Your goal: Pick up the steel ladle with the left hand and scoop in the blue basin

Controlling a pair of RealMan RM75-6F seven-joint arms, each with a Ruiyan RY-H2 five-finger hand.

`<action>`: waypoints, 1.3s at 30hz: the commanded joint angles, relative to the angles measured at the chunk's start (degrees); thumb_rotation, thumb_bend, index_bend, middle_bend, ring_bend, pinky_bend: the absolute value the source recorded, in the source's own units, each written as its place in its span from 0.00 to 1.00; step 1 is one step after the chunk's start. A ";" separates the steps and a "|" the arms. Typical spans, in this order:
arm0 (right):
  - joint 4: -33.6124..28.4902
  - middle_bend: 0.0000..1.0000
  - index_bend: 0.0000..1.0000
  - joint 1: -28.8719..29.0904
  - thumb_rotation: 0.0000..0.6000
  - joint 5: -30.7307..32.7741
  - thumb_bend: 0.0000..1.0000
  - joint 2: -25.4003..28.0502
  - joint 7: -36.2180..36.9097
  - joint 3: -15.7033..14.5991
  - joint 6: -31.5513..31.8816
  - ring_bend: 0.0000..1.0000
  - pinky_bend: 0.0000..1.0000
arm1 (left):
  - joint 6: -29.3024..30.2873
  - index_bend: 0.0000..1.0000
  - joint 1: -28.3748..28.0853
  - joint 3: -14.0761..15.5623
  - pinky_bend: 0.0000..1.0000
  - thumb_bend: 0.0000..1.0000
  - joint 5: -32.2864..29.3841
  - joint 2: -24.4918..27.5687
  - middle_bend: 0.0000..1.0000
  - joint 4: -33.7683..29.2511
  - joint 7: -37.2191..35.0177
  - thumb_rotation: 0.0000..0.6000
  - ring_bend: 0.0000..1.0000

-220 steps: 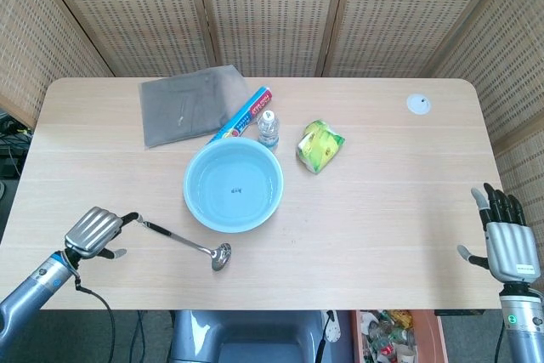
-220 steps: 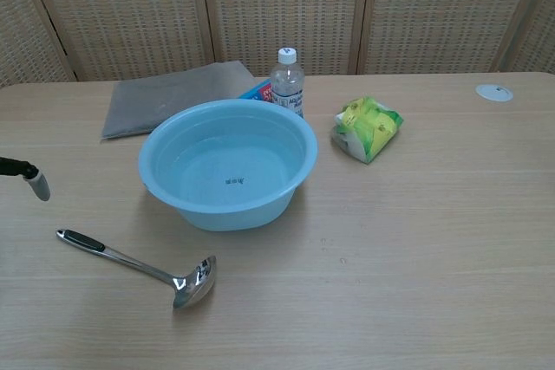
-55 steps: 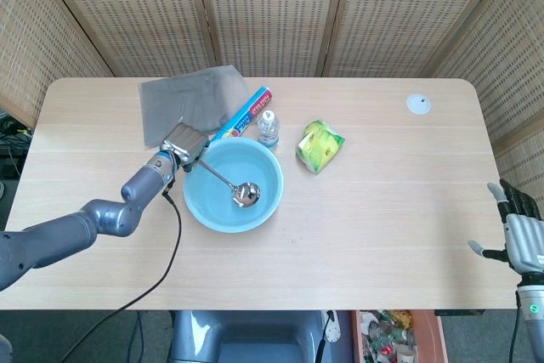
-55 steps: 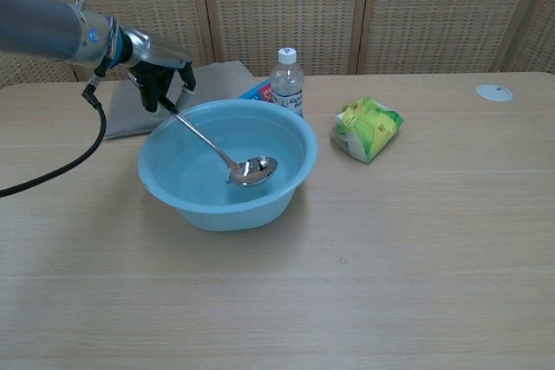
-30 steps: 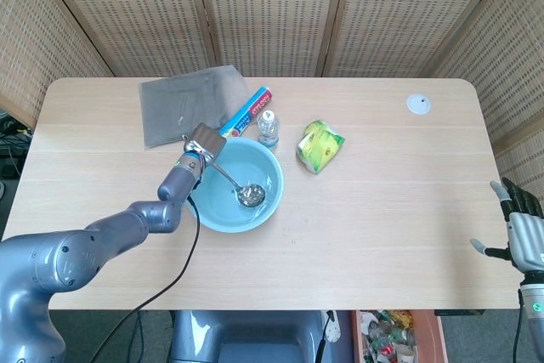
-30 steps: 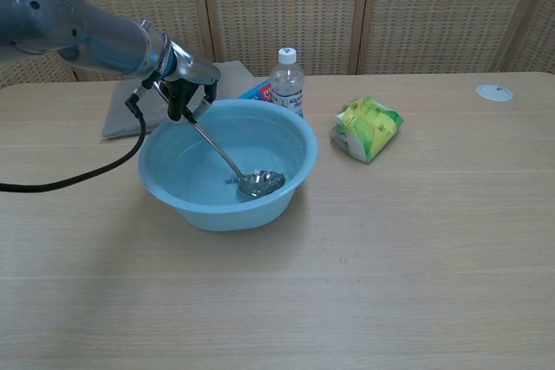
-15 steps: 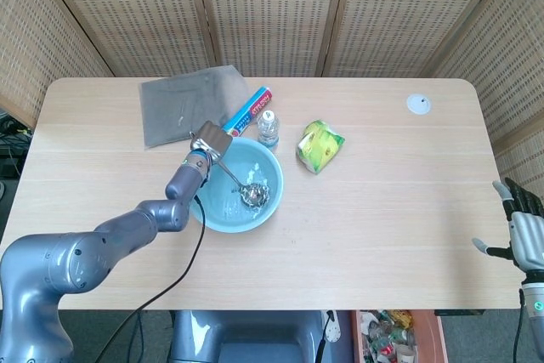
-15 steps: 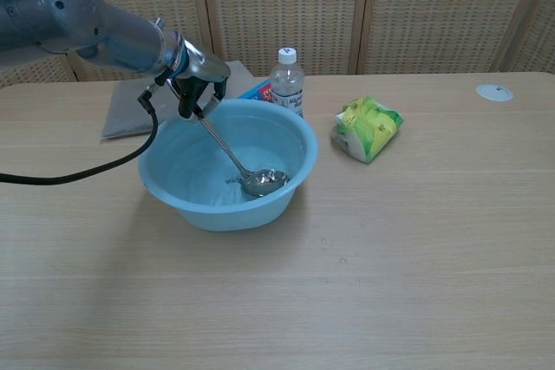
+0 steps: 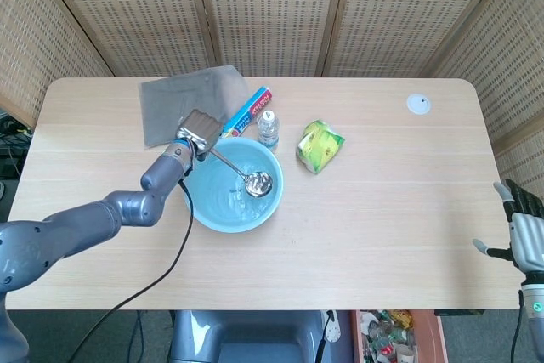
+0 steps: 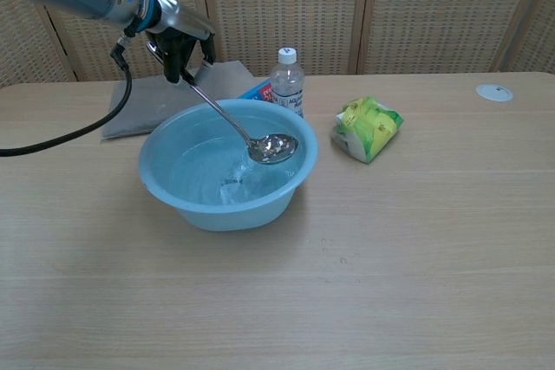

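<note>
My left hand (image 9: 194, 134) (image 10: 177, 43) grips the top of the steel ladle's handle, above the back left rim of the blue basin (image 9: 204, 203) (image 10: 173, 201). The steel ladle (image 9: 257, 182) (image 10: 271, 148) slants down to the right, its bowl lifted above the water and holding some of it. The water below is rippled. At the table's front right corner my right hand (image 9: 526, 238) stays open, fingers spread, holding nothing.
Behind the basin stand a small water bottle (image 10: 287, 81) and a blue box (image 9: 240, 114) next to a grey cloth (image 9: 185, 104). A green packet (image 10: 367, 127) lies to the right. A white disc (image 9: 417, 104) sits at the far right.
My left hand has risen and pulled back to the left, lifting the ladle's bowl out of the water. The right hand has not moved.
</note>
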 commanded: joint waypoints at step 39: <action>-1.23 0.00 0.00 -0.60 1.00 -1.38 0.00 0.59 0.24 -0.01 1.81 0.00 0.00 | 10.77 0.86 -7.94 6.85 0.99 0.59 -3.18 15.20 0.99 -19.99 7.69 1.00 0.97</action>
